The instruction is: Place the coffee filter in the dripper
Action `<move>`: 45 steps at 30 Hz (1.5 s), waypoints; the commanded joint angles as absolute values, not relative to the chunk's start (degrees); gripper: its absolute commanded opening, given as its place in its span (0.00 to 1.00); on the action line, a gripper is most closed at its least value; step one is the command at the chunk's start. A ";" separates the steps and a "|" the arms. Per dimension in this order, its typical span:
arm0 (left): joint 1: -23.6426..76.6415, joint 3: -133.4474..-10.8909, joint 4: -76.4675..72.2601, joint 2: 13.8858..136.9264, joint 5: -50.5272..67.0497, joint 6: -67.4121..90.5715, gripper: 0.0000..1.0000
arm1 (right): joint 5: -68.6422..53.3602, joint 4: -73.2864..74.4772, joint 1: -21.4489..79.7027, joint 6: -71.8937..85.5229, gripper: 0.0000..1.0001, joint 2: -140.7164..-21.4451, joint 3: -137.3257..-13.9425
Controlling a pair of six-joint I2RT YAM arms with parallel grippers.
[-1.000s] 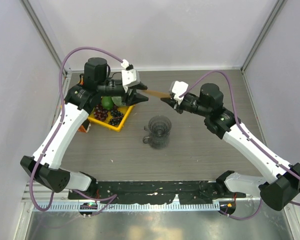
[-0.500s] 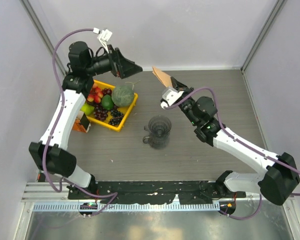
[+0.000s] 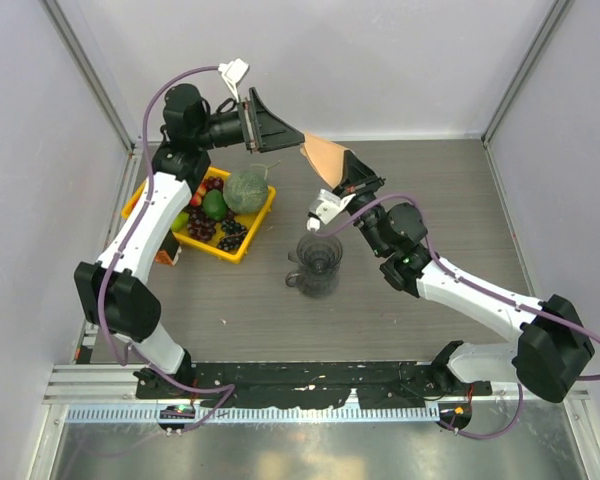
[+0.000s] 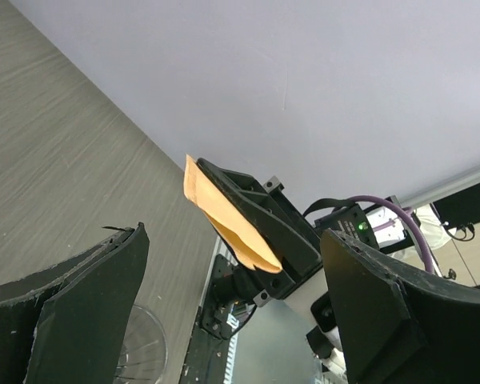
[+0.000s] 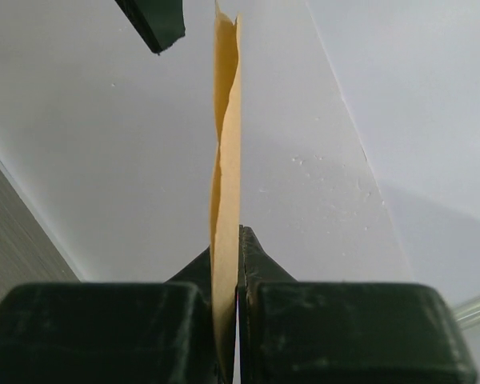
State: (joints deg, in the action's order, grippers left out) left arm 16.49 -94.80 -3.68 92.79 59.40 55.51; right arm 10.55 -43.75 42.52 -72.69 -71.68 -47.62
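The coffee filter (image 3: 325,158) is a flat light-brown paper fan, held roughly level in the air by my right gripper (image 3: 348,180), which is shut on its edge. It shows edge-on in the right wrist view (image 5: 226,184) and as an orange wedge in the left wrist view (image 4: 224,220). The dripper (image 3: 318,262), a clear ribbed glass cup with a side handle, stands on the table below and in front of the filter. My left gripper (image 3: 278,128) is open and empty, raised to the left of the filter, its jaws pointing at it.
A yellow fruit tray (image 3: 242,249) with a melon (image 3: 245,189), grapes and other fruit sits at the left. An orange-brown carton (image 3: 166,252) stands beside the tray. White enclosure walls close the back and sides.
My right gripper has swung the filter up and away from the dripper. My left gripper let go of it, rose, and now points at the filter from the left.
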 commanded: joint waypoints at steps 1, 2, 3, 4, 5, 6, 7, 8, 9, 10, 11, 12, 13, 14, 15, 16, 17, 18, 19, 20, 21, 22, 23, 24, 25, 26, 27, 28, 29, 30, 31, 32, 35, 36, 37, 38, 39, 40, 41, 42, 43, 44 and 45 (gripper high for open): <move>17.75 -98.70 -2.56 95.27 60.82 54.50 0.99 | 11.78 -47.11 43.33 -76.99 0.05 -72.24 -48.16; 18.01 -98.88 -1.77 95.71 60.65 53.88 0.99 | 11.78 -47.20 43.50 -77.78 0.05 -72.51 -48.25; 18.28 -99.14 -0.80 96.06 60.38 53.35 0.99 | 11.78 -47.20 43.51 -78.04 0.05 -72.60 -48.43; 18.54 -99.66 -0.18 96.50 60.29 53.26 0.99 | 11.60 -47.11 43.68 -78.66 0.05 -72.95 -48.51; 18.72 -100.28 -0.18 96.94 60.38 53.09 0.99 | 11.86 -47.28 43.68 -79.18 0.05 -73.04 -48.60; 18.98 -100.72 -0.09 97.38 60.47 53.00 0.99 | 11.78 -47.20 43.86 -79.97 0.05 -73.47 -48.69; 19.16 -101.33 1.30 97.73 60.47 52.82 0.96 | 12.21 -47.20 43.86 -80.24 0.05 -73.74 -48.95; 19.33 -101.69 1.84 98.08 60.56 52.65 0.91 | 12.22 -47.28 43.86 -81.11 0.05 -74.18 -49.22; 19.51 -101.95 1.93 98.35 60.82 52.65 0.85 | 12.39 -47.20 43.94 -81.65 0.05 -74.27 -49.31; 19.69 -102.13 1.93 98.52 60.91 52.73 0.79 | 12.31 -47.20 44.03 -82.35 0.05 -74.53 -49.57; 19.86 -102.30 1.93 98.79 61.08 52.91 0.72 | 12.48 -47.28 44.21 -82.70 0.06 -74.62 -49.74; 20.12 -102.39 1.93 99.14 61.08 52.91 0.66 | 12.65 -47.02 44.38 -82.79 0.06 -74.79 -50.36; 20.30 -102.65 2.11 99.31 61.26 53.00 0.63 | 12.83 -46.85 44.56 -83.05 0.06 -74.88 -50.54; 20.30 -102.57 2.46 99.49 61.26 53.09 0.61 | 12.75 -47.11 44.65 -83.23 0.06 -74.97 -50.71; 20.30 -102.48 2.46 99.49 61.26 53.17 0.56 | 12.57 -47.11 44.74 -83.58 0.06 -75.06 -50.71; 20.30 -102.48 2.37 99.67 61.35 53.09 0.51 | 12.48 -47.11 44.82 -83.76 0.06 -74.97 -50.63; 20.30 -102.13 1.68 99.49 61.61 53.43 0.45 | 12.31 -47.11 44.82 -83.85 0.06 -75.06 -50.54; 20.30 -101.95 0.54 99.49 61.87 54.05 0.36 | 12.39 -47.20 44.82 -83.93 0.07 -74.80 -50.28; 20.30 -101.69 0.35 99.32 62.05 54.31 0.29 | 12.48 -47.11 44.82 -83.67 0.07 -74.88 -50.27; 20.22 -101.60 0.35 99.14 62.14 54.23 0.25 | 12.48 -47.11 44.82 -83.67 0.08 -74.71 -50.10; 20.13 -101.34 0.35 99.14 62.31 54.32 0.24 | 12.57 -47.02 44.82 -83.24 0.09 -74.45 -50.10; 19.95 -101.08 -1.56 99.05 62.49 54.58 0.21 | 12.48 -46.85 44.82 -83.15 0.15 -74.18 -49.92; 19.86 -100.38 -2.71 98.79 62.58 55.10 0.16 | 12.83 -46.50 44.74 -82.62 0.18 -73.83 -49.83; 19.60 -100.11 -3.86 98.70 62.58 55.72 0.11 | 12.92 -46.32 44.74 -81.92 0.28 -73.31 -49.75; 19.43 -99.76 -4.39 98.61 62.58 55.81 0.00 | 13.09 -46.06 44.82 -81.39 0.37 -72.87 -49.40; 19.34 -99.58 -4.74 98.35 62.58 55.64 0.00 | 13.44 -45.45 44.82 -80.17 0.63 -72.17 -49.39; 19.16 -99.58 -5.27 98.35 62.75 55.72 0.00 | 13.62 -42.39 44.82 -79.29 0.83 -71.38 -49.31; 19.07 -99.67 -5.88 98.26 63.10 55.64 0.00 | 13.62 -40.71 44.74 -77.02 0.91 -69.63 -49.31; 18.99 -99.84 -6.06 98.09 63.54 54.76 0.00 | 12.75 -32.86 44.74 -75.77 0.97 -68.48 -50.00; 18.98 -100.37 -5.19 98.00 64.07 53.36 0.00 | 11.87 -22.78 44.21 -71.59 0.96 -65.68 -50.71; 18.98 -101.07 -3.10 97.91 64.25 50.39 0.00 | 8.38 -17.11 43.69 -68.58 0.96 -64.35 -52.54; 18.98 -102.47 -0.20 97.91 64.25 46.53 0.00 | 5.65 -3.39 41.59 -61.59 0.95 -61.73 -54.39; 18.98 -105.55 9.91 97.82 65.21 36.42 0.00 | -12.23 15.69 34.39 -49.07 0.95 -58.37 -60.97; 19.07 -105.99 11.58 97.65 65.56 33.25 0.00 | -16.22 22.08 33.06 -45.13 0.96 -57.32 -62.13; 19.16 -106.26 13.25 97.56 66.00 30.26 0.00 | -23.92 25.45 29.65 -44.13 0.95 -57.13 -64.92; 19.33 -106.43 14.40 97.21 66.88 27.54 0.00 | -28.17 28.36 28.40 -42.38 0.95 -57.13 -66.17; 19.60 -106.52 16.33 96.77 67.49 23.51 0.00 | -32.74 28.91 25.95 -39.23 0.96 -57.48 -68.79; 20.12 -106.87 19.13 96.42 67.94 19.64 0.00 | -35.65 29.44 24.88 -36.94 0.96 -59.13 -70.38; 20.74 -107.66 22.73 96.07 68.29 14.81 0.00 | -37.86 29.79 23.05 -33.43 0.96 -60.28 -73.79; 21.44 -108.19 25.37 95.89 68.99 9.46 0.00 | -41.80 31.27 21.98 -31.57 0.96 -63.34 -76.00; 22.14 -108.28 26.79 95.54 69.60 7.23 0.00 | -43.31 32.07 20.84 -28.94 0.96 -66.59 -80.03; 22.67 -108.28 27.24 95.19 70.04 5.82 0.00 | -46.98 34.69 20.66 -28.48 0.98 -67.93 -83.46; 23.28 -108.11 27.25 94.92 70.40 5.19 0.00 | -48.41 36.54 20.48 -28.48 0.99 -70.72 -85.41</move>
